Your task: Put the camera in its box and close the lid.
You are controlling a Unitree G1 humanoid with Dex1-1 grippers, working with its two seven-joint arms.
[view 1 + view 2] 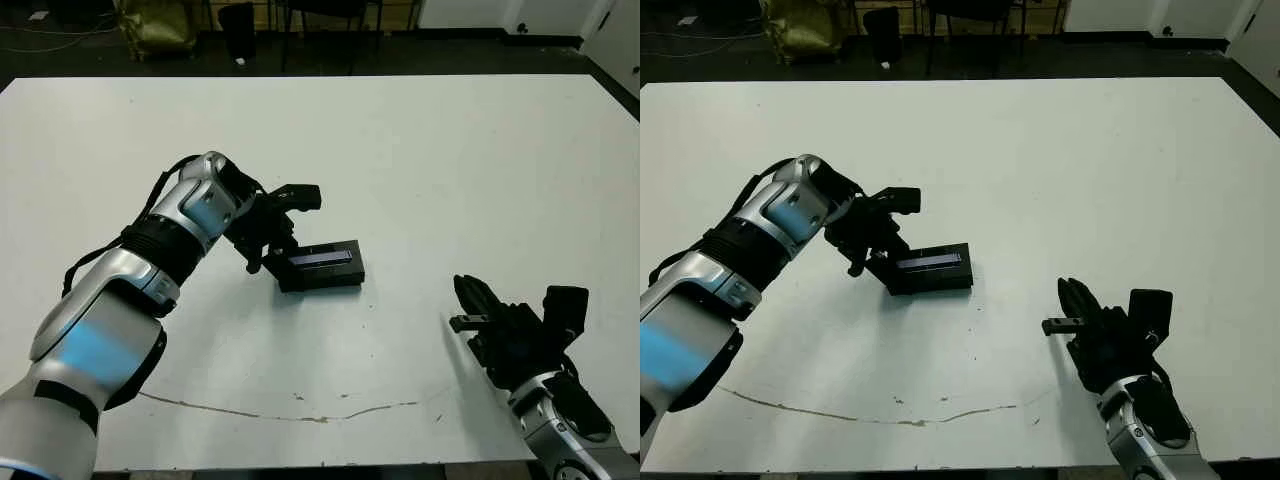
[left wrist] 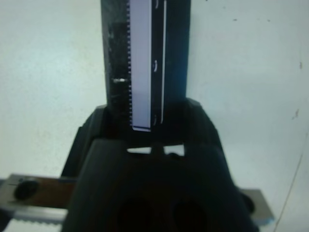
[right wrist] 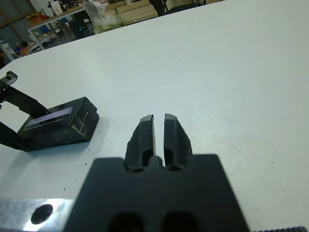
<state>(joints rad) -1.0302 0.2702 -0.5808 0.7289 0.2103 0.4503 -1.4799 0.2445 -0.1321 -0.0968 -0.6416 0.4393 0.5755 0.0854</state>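
We see the white table [image 1: 480,150] with a closed black package near its middle; the lid [image 1: 322,257], black with a silvery stripe along its top, sits on the box [image 1: 330,277], whose dark side wall shows beneath it; the camera itself is nowhere visible to us, so we cannot tell whether it lies inside. Our left gripper [image 1: 277,228] is at the package's left end, its fingers [image 1: 298,195] spread, one against each long side of the box; in the left wrist view the striped lid [image 2: 145,63] runs straight out from between them. Our right gripper [image 1: 470,300] rests low over the table's near right part, well apart from the box, its two fingers [image 3: 146,135] nearly pressed together with only a thin slit between them and nothing held.
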